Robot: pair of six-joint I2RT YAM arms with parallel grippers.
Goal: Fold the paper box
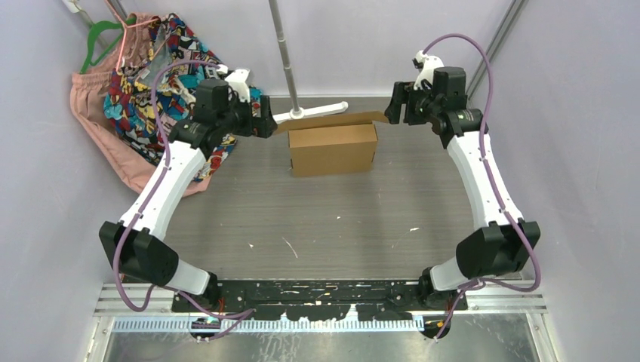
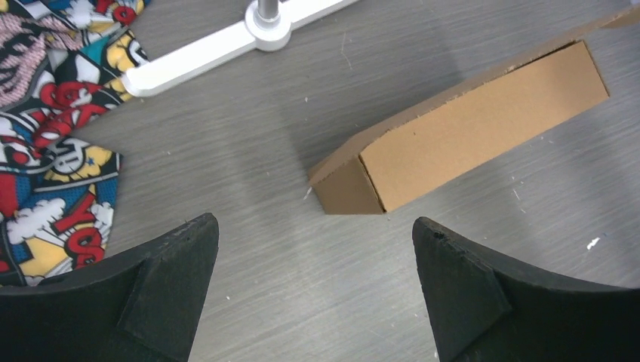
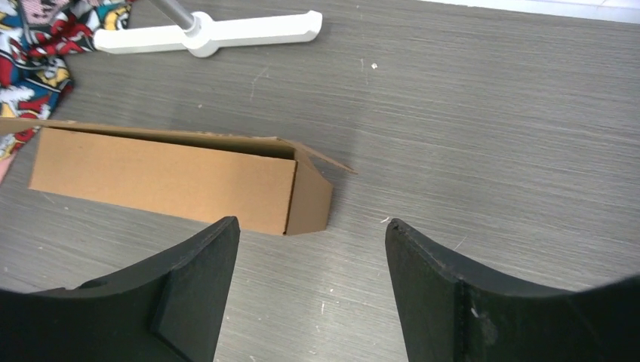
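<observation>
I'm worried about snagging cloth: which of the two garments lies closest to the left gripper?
The comic-print garment, which shows beside the left gripper in its wrist view; the plain pink garment lies further left, by the wall.

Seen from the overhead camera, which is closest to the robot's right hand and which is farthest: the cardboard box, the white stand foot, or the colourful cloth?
1. The paper box: just left of the right hand, its raised flap reaching almost to it.
2. The white stand foot: farther left, behind the box.
3. The colourful cloth: far left, by the wall.
</observation>
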